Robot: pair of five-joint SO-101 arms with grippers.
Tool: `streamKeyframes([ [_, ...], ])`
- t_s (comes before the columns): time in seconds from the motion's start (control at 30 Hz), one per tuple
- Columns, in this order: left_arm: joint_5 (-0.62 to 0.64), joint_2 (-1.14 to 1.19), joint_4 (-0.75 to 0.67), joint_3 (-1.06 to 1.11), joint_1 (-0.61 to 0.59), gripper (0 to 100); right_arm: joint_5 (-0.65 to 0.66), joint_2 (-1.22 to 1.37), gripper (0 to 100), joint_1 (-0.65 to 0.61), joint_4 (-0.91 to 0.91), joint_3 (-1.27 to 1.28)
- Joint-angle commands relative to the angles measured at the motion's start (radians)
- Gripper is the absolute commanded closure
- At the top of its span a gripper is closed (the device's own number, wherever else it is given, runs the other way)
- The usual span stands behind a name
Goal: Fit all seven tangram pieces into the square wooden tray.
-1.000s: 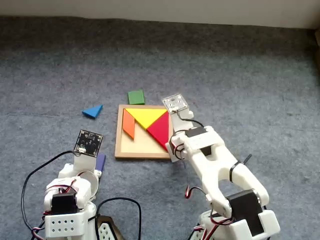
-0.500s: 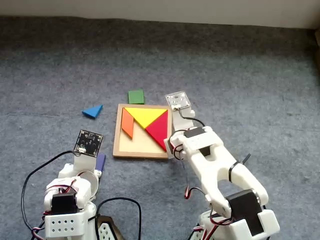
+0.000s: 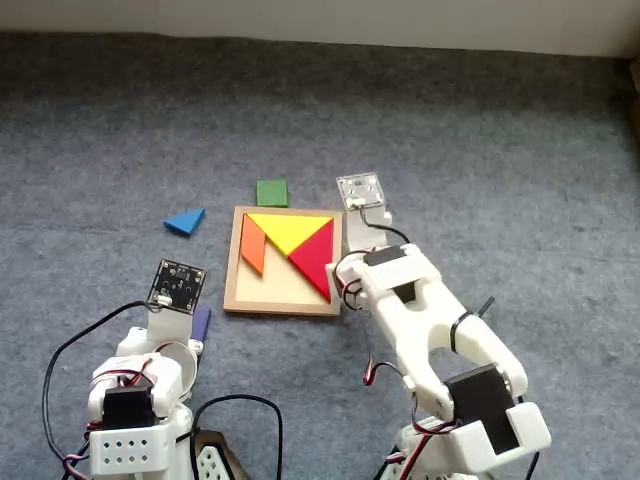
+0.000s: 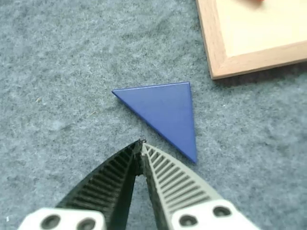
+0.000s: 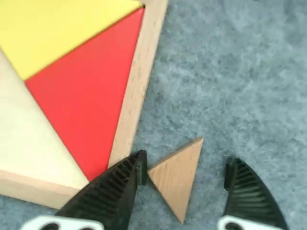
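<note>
Grey carpet (image 3: 480, 150) covers the table. On it lies the square wooden tray (image 3: 282, 303), with a yellow triangle (image 3: 285, 232), a red triangle (image 3: 315, 260) and an orange piece (image 3: 253, 247) inside. Just outside the tray's edge, a small wooden triangle (image 5: 177, 177) lies between the partly open jaws of the right gripper (image 5: 186, 165). A dark blue triangle (image 4: 165, 112) lies just past the tips of the left gripper (image 4: 141, 143), whose jaws are closed on nothing. A green piece (image 3: 271, 193) and a light blue triangle (image 3: 185, 222) lie near the tray.
</note>
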Motion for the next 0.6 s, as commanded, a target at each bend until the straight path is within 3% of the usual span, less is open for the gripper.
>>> streamKeyframes([
  [0.0, 0.003, -0.025, 0.005, 0.019, -0.004, 99, -0.034, -0.007, 74.6, -0.001, -0.035, -0.061],
  [0.13, 0.003, -0.025, 0.005, 0.019, -0.004, 99, -0.032, -0.002, 75.5, -0.001, -0.035, -0.058],
  [0.3, 0.003, -0.025, 0.005, 0.019, -0.004, 99, -0.026, -0.002, 89.8, -0.001, -0.035, -0.058],
  [0.43, 0.003, -0.025, 0.005, 0.019, -0.004, 99, -0.020, -0.012, 93.3, -0.001, -0.033, -0.056],
  [0.57, 0.003, -0.025, 0.005, 0.019, -0.004, 99, 0.068, -0.015, 96.5, -0.001, -0.033, -0.056],
])
